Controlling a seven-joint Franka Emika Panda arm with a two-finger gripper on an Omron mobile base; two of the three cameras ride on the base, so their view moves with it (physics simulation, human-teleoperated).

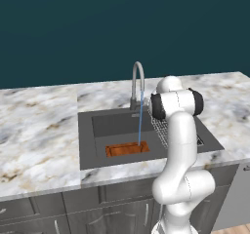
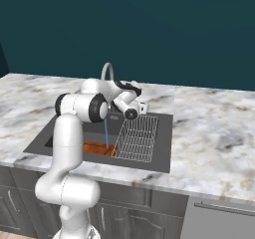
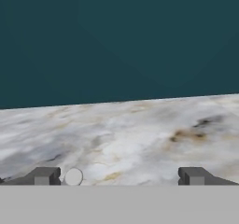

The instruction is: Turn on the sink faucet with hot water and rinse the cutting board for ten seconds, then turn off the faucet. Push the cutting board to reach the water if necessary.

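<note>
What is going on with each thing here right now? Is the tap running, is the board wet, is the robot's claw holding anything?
sink faucet: on, running.
water: thin stream falling onto the board's right end.
cutting board: flat on the sink floor, under the stream.
sink: holds the board and a rack.
wire dish rack: in the sink's right part, nothing visible in it.
gripper: open, holding nothing.

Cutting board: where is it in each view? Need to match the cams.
Left base view: the cutting board lies on the sink floor, near the front wall, just left of the arm.
Right base view: a strip of it shows between the arm and the wire dish rack.
Hand view: stone counter and teal wall; no board there.
Shared landmark: the water lands on the board's right end.
</note>
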